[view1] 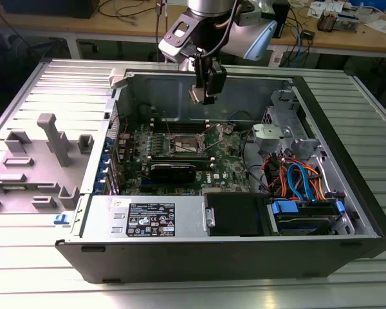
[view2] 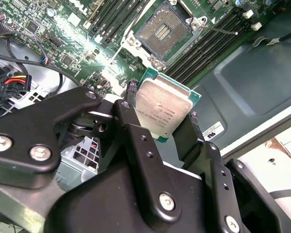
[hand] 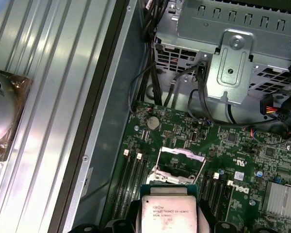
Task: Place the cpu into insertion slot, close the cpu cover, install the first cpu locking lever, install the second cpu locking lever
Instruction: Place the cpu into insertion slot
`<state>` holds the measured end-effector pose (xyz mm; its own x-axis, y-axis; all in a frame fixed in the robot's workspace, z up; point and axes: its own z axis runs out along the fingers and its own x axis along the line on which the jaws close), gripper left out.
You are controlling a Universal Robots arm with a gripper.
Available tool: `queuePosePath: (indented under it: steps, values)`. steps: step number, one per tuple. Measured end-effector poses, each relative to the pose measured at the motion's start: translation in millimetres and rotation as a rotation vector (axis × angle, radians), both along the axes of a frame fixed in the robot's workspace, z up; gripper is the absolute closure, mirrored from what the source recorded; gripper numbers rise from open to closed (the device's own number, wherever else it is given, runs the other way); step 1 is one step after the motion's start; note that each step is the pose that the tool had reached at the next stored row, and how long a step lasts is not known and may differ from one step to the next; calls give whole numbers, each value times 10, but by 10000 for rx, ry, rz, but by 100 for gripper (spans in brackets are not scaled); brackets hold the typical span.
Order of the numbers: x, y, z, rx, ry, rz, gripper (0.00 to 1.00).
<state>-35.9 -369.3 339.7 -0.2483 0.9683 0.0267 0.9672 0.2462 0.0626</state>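
My gripper (view1: 204, 93) hangs inside the open computer case, above the green motherboard (view1: 225, 164), and is shut on the cpu (view1: 196, 95). The cpu (view2: 162, 109) is a flat silver-topped chip on a green edge, pinched by its two sides between black fingers (view2: 131, 104). Below it lies the insertion slot (view2: 162, 31), open, with a dark centre and a silver rim. In the first wrist view the cpu (hand: 167, 213) sits just short of the silver cpu cover (hand: 177, 162), which stands raised. A thin wire lever (view2: 223, 30) sticks out beside the slot.
Black memory slots (hand: 131, 179) flank the socket. A metal drive cage (hand: 233, 58) and cable bundles (view1: 296, 180) fill the exterior view's right of the case. A black heatsink block (view1: 174, 170) lies on the board. Grey fixtures (view1: 51, 141) stand on the table at the left.
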Motion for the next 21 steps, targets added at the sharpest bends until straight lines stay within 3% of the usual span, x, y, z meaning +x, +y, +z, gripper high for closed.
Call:
queuePosePath:
  steps: [21]
  values:
    - [0,-10,-10,0,0,-339,45]
